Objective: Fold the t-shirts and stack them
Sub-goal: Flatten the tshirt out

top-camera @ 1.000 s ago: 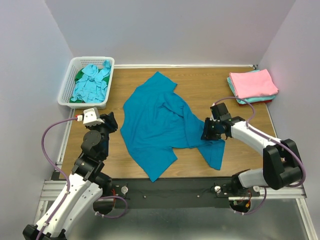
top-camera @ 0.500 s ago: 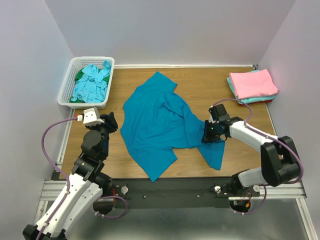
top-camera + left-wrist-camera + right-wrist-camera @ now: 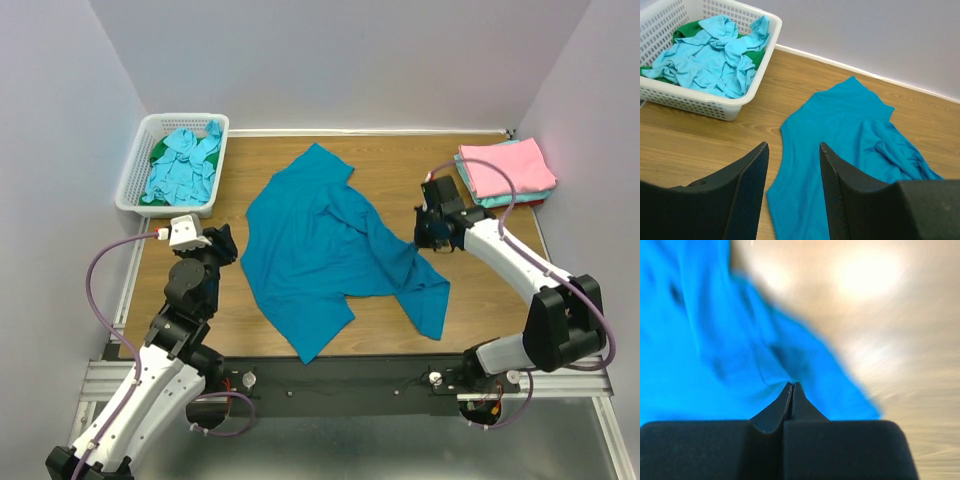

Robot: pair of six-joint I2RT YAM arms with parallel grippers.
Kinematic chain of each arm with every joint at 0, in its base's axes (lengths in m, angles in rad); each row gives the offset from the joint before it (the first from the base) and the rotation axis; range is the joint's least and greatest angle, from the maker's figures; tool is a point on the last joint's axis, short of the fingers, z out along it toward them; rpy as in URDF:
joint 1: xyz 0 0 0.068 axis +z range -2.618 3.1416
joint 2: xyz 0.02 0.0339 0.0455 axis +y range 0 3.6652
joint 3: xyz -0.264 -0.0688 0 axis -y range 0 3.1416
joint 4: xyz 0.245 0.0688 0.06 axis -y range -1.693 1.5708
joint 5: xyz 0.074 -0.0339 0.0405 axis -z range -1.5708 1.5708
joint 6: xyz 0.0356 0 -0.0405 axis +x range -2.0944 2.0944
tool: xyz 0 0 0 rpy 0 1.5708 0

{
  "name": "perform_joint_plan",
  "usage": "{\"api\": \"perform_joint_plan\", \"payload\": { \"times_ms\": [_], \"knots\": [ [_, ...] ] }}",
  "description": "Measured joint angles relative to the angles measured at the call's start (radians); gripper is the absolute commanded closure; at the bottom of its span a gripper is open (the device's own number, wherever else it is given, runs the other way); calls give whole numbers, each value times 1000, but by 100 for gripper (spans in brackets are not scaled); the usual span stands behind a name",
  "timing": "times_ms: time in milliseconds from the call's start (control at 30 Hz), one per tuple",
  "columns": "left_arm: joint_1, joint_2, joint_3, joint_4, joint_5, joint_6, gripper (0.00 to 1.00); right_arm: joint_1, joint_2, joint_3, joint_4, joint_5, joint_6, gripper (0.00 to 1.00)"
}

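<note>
Wood-grain surface (image 3: 400, 165) is lying between pale lilac walls (image 3: 350, 60). Right tool (image 3: 791, 386) is pinching a fold of the teal-blue t-shirt (image 3: 310, 250), which is spreading out to its left. Left tool (image 3: 222, 243) is hovering half-wide, holding nothing, with the shirt just ahead and the white basket (image 3: 135, 170) ahead-left.

The top external camera is looking down from above and behind the arm bases, taking in the whole table (image 3: 400, 160) from far off. The left wrist camera is facing forward and down past the left gripper (image 3: 792, 150), at middle range. The right wrist camera is pointing down past the right gripper (image 3: 791, 385), very close and blurred. All three are sharing the teal t-shirt (image 3: 310, 250).
</note>
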Motion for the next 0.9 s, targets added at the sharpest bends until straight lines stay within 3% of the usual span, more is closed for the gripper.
{"api": "perform_joint_plan", "payload": {
  "times_ms": [333,667,833,900],
  "knots": [
    [0,5,0,0,6,0,47,-24,208,392,-6,476,-203,99],
    [0,49,0,0,12,0,47,-133,492,661,73,640,-374,99],
    [0,66,0,0,13,0,47,-197,613,789,110,650,-415,92],
    [0,69,0,0,13,0,47,-211,654,833,116,652,-422,75]
  ]
}}
